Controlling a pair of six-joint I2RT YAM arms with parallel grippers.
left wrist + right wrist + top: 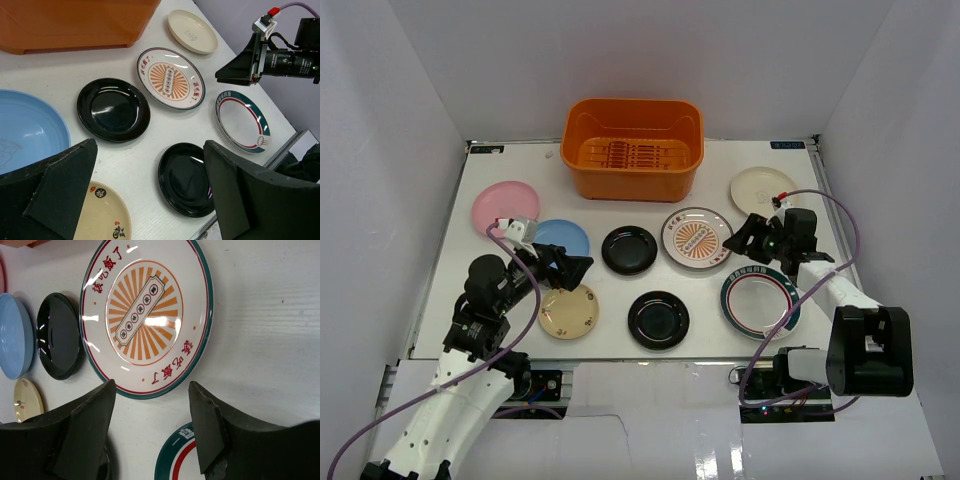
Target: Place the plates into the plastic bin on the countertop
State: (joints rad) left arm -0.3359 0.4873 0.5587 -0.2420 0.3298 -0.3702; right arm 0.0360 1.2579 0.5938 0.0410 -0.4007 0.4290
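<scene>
The orange plastic bin [632, 104] stands at the back of the white countertop [720, 185], with only its ribbed bottom showing inside. In front of it lie the plates: pink [505, 207], light blue [563, 238], tan [568, 311], two black [629, 250] [658, 319], sunburst [697, 238], green-rimmed [760, 301] and cream [762, 187]. My left gripper [150, 150] hangs open between the blue and tan plates, holding nothing. My right gripper [151, 387] is open and empty just off the near rim of the sunburst plate [145, 320].
White walls close in the countertop on the left, back and right. The table's metal edging [470, 148] runs round it. A purple cable [840, 215] loops above the right arm, beside the cream plate.
</scene>
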